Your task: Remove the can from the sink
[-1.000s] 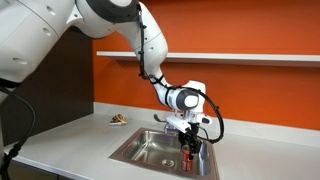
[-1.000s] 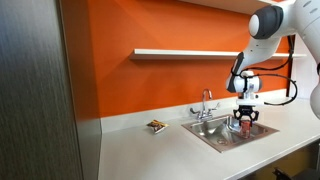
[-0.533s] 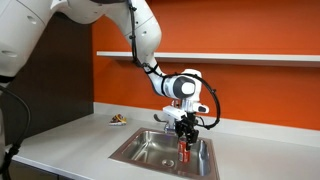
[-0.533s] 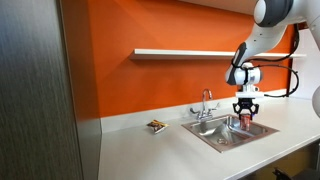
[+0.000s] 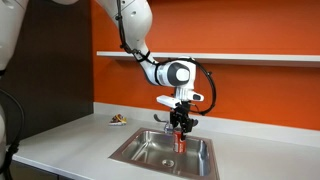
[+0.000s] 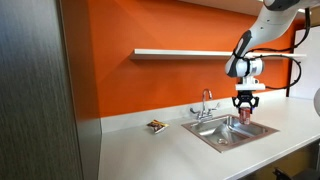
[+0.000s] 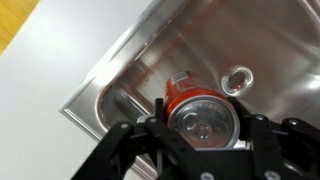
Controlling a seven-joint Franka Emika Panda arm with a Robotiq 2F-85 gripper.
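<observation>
Jaws are clamping the red can (image 5: 180, 143) near its top. It's hanging over the sink (image 5: 138, 155), near the faucet (image 6: 206, 102).

Above the matte black pincer (image 5: 180, 128), the glossy white robot arm (image 5: 137, 22) had rounded shells with dark grey joint rings. A thin black cable (image 5: 213, 86) looped beside the wrist. The pincer's fingers (image 7: 118, 141) looked angular and black.
</observation>
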